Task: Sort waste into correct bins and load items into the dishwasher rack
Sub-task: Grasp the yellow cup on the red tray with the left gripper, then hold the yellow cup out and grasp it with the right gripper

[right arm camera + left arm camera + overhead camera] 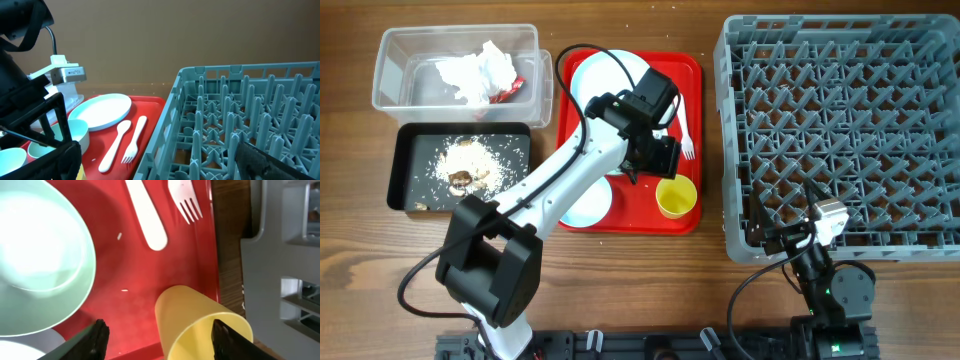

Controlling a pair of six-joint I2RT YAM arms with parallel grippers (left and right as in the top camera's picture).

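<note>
Sitting nearest, right gripper [775, 238]: at the front edge of the table [350, 280], against the near left corner of the rack [840, 130]; fingers spread wide with nothing between them.
Left gripper [658, 165]: over the right part of the red tray [698, 140]; fingers [95, 337] wide apart, with the cup between them in the wrist view. I cannot tell whether either finger touches it.
Cup [676, 197]: yellow, upright, in the tray's near right corner.
Blue bowl [588, 200]: near left part of the tray, beside the cup.
Green-white bowl [40, 255]: just left of the gripper, mostly under the arm from above.
Fork [185, 200] and spoon [147, 215]: white, side by side on the tray beyond the cup, the fork nearer the rack.
Plate [600, 80]: far end of the tray.
Black tub [405, 160]: left of the tray, holding the rice scraps [470, 165].
Clear tub [390, 60]: behind the black one, holding the crumpled napkin [475, 72] and red wrapper [510, 90].
Rack: right of the tray; no dishes visible inside.
</note>
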